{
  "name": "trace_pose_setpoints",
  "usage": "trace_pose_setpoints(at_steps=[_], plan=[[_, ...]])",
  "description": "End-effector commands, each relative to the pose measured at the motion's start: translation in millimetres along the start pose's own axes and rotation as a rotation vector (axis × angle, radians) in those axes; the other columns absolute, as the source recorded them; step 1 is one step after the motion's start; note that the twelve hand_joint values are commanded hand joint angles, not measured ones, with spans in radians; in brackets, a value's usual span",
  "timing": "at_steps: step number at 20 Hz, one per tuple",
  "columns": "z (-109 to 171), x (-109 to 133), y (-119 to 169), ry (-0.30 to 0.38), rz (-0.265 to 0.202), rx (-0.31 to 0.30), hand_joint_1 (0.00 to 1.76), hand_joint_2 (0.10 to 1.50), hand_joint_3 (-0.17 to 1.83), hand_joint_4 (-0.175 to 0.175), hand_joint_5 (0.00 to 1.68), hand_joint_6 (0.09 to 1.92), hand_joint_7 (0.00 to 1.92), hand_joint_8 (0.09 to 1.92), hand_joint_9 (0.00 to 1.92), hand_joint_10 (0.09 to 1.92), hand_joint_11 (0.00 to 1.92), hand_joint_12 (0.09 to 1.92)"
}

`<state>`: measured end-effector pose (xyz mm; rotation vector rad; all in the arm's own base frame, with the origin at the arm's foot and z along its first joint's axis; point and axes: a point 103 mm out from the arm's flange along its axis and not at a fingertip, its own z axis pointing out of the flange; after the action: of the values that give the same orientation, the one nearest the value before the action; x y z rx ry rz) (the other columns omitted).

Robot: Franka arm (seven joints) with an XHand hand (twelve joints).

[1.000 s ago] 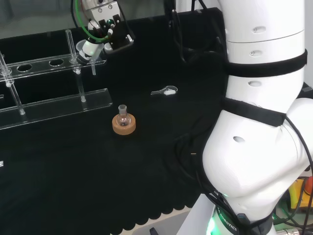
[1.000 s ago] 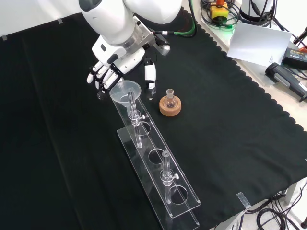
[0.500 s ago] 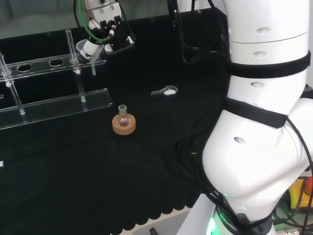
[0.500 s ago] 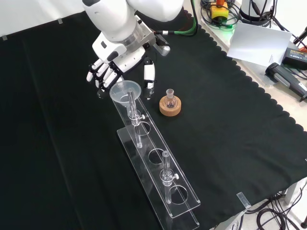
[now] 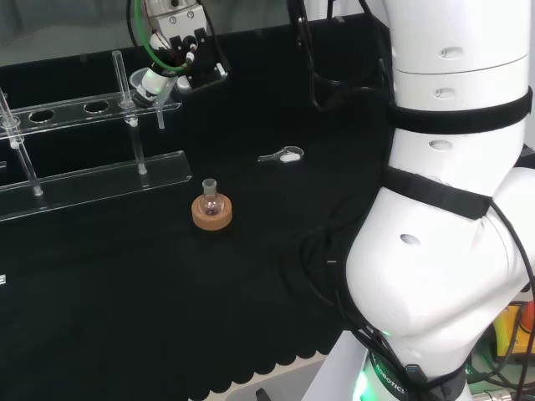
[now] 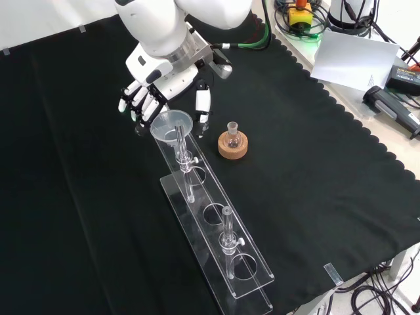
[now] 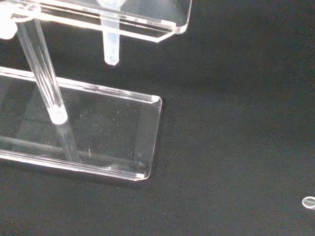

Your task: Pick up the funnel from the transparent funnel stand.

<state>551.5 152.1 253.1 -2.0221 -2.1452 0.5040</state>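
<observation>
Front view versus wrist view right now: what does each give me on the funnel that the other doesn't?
Front view: the hand, fingers relaxed, flanks the funnel bowl, fingers one side, thumb the other, not closed on it; a small flask on a cork ring stands to its right. Wrist view: the stem tip hangs through the upper plate, clear of the base plate. Both: the funnel seated in the transparent funnel stand.

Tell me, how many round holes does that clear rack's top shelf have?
4. In the front view, the funnel fills the farthest one by the hand; three open ones follow along the stand. None seem hidden.
</observation>
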Motion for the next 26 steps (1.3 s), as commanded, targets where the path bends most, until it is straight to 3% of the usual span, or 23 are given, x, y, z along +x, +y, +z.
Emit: trace_pose_setpoints(at_steps=[1,7,17,26], plan=[[0,3,1,0.0,0.003,-0.002,0.59,0.72,0.06,0.028,0.55,0.09,0.71,0.35,0.34,0.61,0.0,0.61],[-1,2,1,0.019,0.009,-0.039,0.63,0.73,0.08,0.049,0.62,0.09,0.79,0.31,0.39,0.58,0.0,0.71],[-1,-1,-4,0.105,0.024,-0.112,0.71,0.7,0.22,0.097,0.75,0.09,0.94,0.22,0.54,0.5,0.0,1.09],[-10,-4,-10,0.1,0.017,-0.163,0.74,0.64,0.34,0.113,0.81,0.09,1.02,0.18,0.62,0.45,0.0,1.22]])
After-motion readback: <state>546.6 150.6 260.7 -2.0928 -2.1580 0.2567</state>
